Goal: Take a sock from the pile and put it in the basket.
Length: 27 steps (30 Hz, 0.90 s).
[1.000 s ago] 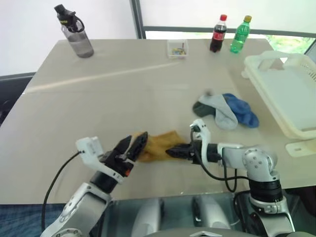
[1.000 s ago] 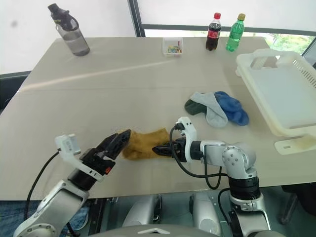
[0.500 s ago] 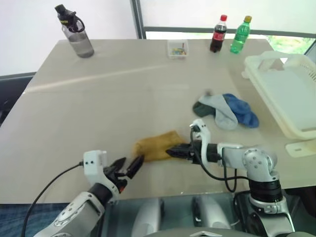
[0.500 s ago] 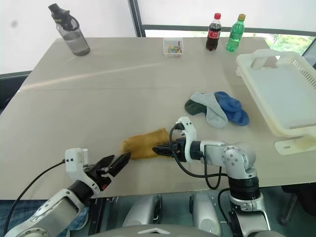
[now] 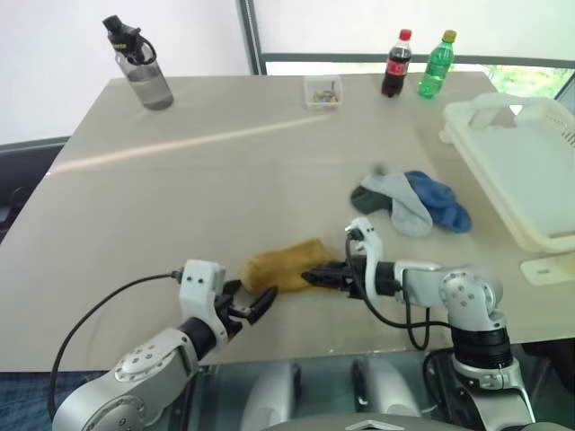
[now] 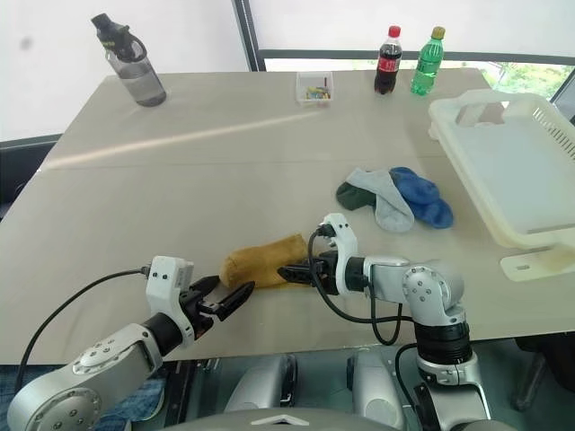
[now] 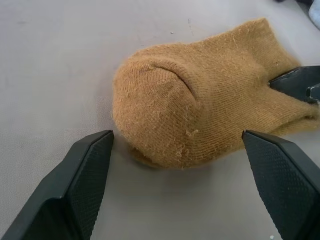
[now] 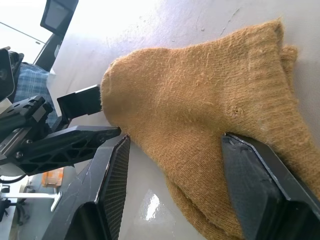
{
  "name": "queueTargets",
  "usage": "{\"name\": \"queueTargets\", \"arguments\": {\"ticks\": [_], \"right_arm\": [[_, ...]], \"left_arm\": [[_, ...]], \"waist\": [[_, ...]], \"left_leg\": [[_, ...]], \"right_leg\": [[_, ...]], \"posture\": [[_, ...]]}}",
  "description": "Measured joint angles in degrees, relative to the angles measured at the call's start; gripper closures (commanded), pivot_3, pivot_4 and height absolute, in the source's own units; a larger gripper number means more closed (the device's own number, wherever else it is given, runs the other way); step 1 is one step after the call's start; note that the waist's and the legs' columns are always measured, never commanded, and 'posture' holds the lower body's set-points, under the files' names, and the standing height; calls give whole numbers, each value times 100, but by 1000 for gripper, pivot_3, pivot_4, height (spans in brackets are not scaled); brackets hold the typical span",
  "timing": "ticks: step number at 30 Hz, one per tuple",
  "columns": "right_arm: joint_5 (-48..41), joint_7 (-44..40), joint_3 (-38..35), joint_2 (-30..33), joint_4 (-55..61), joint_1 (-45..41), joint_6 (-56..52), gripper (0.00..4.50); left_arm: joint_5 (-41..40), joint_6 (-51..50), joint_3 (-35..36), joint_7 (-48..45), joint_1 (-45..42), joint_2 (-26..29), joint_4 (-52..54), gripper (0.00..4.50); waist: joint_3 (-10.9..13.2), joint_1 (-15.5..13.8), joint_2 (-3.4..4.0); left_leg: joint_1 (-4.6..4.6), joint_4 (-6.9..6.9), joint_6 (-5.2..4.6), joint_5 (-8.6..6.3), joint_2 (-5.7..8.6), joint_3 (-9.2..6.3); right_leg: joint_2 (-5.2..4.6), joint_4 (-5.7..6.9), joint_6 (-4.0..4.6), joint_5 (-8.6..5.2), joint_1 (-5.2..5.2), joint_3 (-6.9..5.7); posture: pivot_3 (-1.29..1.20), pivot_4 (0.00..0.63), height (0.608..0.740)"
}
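**Ana:** Grip comes first. What is the left end effector [image 5: 256, 303] doing?

**Ben:** It is spread wide and holds nothing. It sits low at the table's [image 5: 225, 171] near edge. Its two black fingers [image 7: 85, 175] stand either side of the mustard-yellow sock's [image 5: 283, 263] rounded toe, and neither touches it.

**Ana:** And the right end effector [image 5: 314, 276]?

**Ben:** It is at the opposite, cuff end of the same sock, touching the fabric there. I cannot tell whether it is clamped on the cuff or only resting against it.

**Ana:** Where does the sock lie?

**Ben:** Flat on the table near the front edge, between the two end effectors. It is well apart from the pile [image 5: 415, 202], where the grey and blue socks lie further back and to the right. The cream-white basket [image 5: 530, 175] stands beyond them at the table's right side, with nothing in it.

**Ana:** So how would you do this step well?

**Ben:** I would let one arm do the lift. The right one is nearer the basket, so it should take a firm bite of both cuff layers, pinching deep rather than at the rim. The left one should keep clear of the toe so the knit does not snag. Then lift high enough that the hanging toe passes over the pile and the basket's raised rim.
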<state>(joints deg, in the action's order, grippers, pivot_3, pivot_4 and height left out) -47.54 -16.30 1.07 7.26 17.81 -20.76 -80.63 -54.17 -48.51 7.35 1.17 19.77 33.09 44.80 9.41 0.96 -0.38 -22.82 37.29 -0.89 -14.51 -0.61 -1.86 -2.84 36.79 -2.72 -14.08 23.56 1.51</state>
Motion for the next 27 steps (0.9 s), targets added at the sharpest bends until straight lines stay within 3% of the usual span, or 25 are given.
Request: {"name": "queueTargets", "arguments": {"ticks": [8,20,27], "right_arm": [[40,59,-30,-92,-38,-9,-4,1501],[40,128,-41,-152,-37,-31,-18,1501],[40,172,-59,-204,-30,-22,-1,1501]], "left_arm": [[-294,-56,-100,-498,-549,-474,-556,130],[-2291,-202,431,-932,-843,-933,-1419,130],[-2697,300,670,-1366,-899,-1117,-1393,130]], "waist": [[-21,-1,11],[-14,5,0],[-14,9,0]], "left_leg": [[2,0,-1,1,-1,-3],[-3,-1,-1,1,-2,-5],[-5,-1,-1,1,0,-2]], "right_leg": [[3,1,-3,-2,-1,-2],[4,0,-3,-1,0,-4],[6,-1,18,11,0,-1]], "posture": [[0,150,740],[0,150,740],[0,150,740]]}}
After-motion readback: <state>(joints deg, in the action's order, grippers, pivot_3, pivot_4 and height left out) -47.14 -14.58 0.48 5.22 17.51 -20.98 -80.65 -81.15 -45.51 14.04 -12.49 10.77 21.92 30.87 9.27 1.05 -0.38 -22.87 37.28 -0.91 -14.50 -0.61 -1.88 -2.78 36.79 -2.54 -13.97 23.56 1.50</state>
